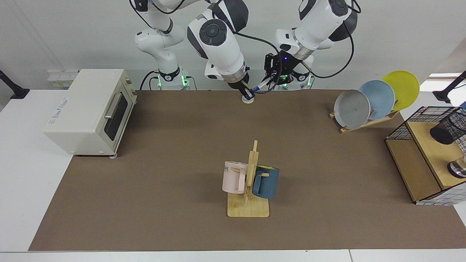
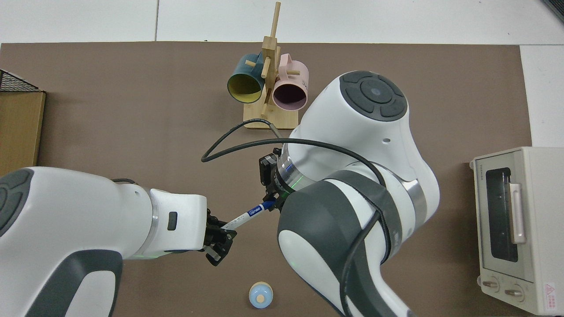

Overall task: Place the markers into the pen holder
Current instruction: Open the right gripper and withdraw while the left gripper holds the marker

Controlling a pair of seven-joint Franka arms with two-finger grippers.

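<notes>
At the top centre of the facing view, both arms meet above the far edge of the brown table mat (image 1: 182, 153). The slim white-barrelled marker with a blue cap (image 1: 263, 84) hangs in the air between them, tilted, well clear of the mat. In the top view this marker (image 2: 246, 215) runs diagonally from lower left to upper right, just left of the frame's middle.

The right gripper (image 1: 246, 93), on the arm coming from the upper left of the facing view, has its fingers closed on the marker's blue end; in the top view that end disappears under the arm's wrist (image 2: 274, 203). The left gripper (image 1: 273, 75), from the upper right of the facing view, sits at the marker's other end; in the top view its fingers (image 2: 219, 235) appear pressed on the white barrel tip.

A small round pale-blue object (image 2: 261, 296) rests on the mat below the marker, near the bottom centre of the top view.

The black wire-mesh pen holder (image 1: 447, 127) lies tilted on a wooden shelf with a black wire frame (image 1: 415, 160) at the facing view's right edge, well apart from the marker.
</notes>
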